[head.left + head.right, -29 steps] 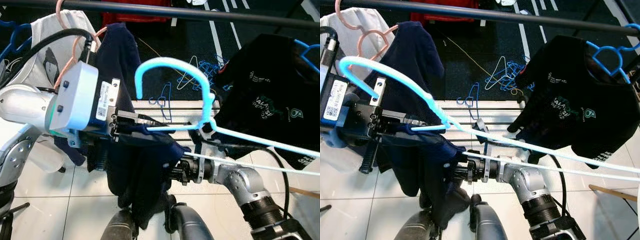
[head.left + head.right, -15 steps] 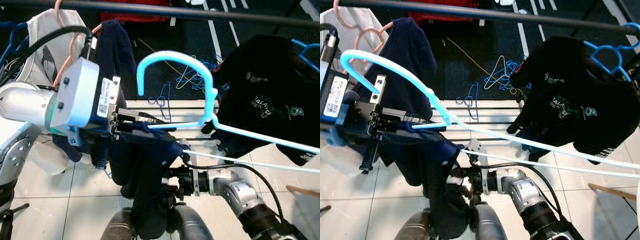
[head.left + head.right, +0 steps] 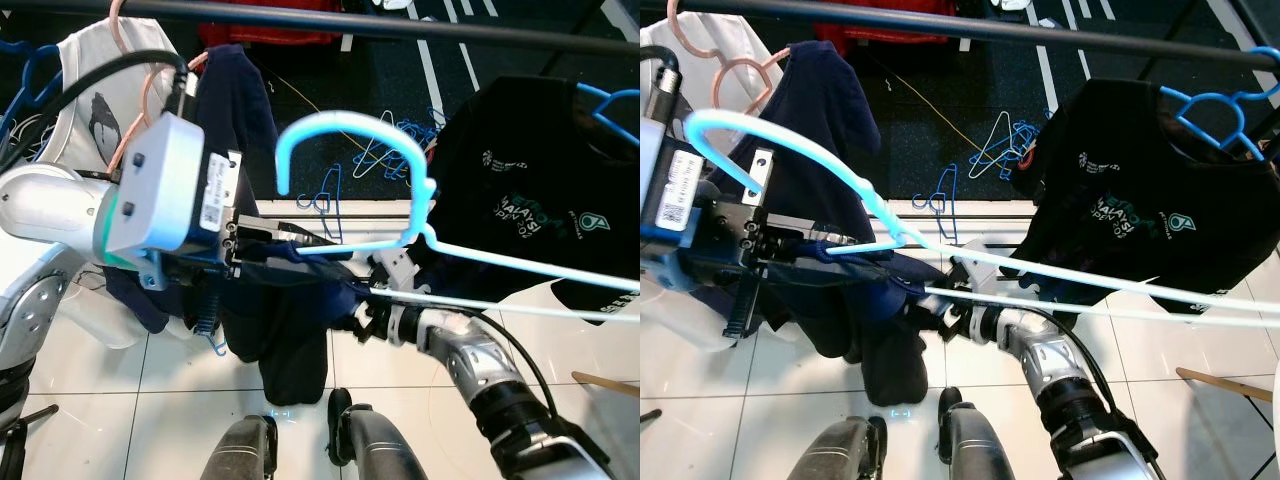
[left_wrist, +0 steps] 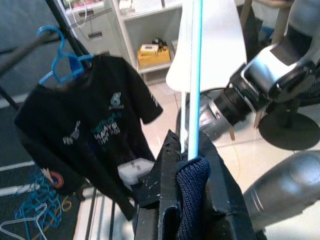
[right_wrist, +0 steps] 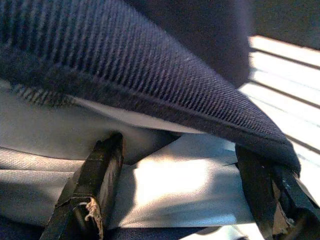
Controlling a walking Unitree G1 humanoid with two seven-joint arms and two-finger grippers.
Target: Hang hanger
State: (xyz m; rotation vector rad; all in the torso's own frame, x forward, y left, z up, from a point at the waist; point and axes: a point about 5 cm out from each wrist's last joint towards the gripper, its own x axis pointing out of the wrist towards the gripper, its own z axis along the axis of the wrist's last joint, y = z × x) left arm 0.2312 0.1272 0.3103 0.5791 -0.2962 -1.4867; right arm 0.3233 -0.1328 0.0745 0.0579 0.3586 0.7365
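Observation:
A light blue hanger (image 3: pixel 352 135) is held hook-up below the black rail (image 3: pixel 400 22), its long arm reaching to the right. A navy garment (image 3: pixel 290 330) droops from its left end. My left gripper (image 4: pixel 192 167) is shut on the hanger's bar and a fold of the navy cloth, and its grey wrist block (image 3: pixel 160 200) shows on the left. My right gripper (image 5: pixel 180 195) is open, its two fingers (image 5: pixel 95 185) wide apart around navy and pale cloth. It sits right under the hanger, against the garment (image 3: pixel 940 310).
A black printed T-shirt (image 3: pixel 530 200) hangs on a blue hanger at the right of the rail. Another navy garment on a pink hanger and a white shirt behind it hang at the left. Loose hangers (image 3: pixel 380 150) lie on the dark mat behind.
My right arm has swung up and its gripper has reached the navy cloth just below the hanger. The garment's hanging part has bunched up shorter. The hanger has hardly moved.

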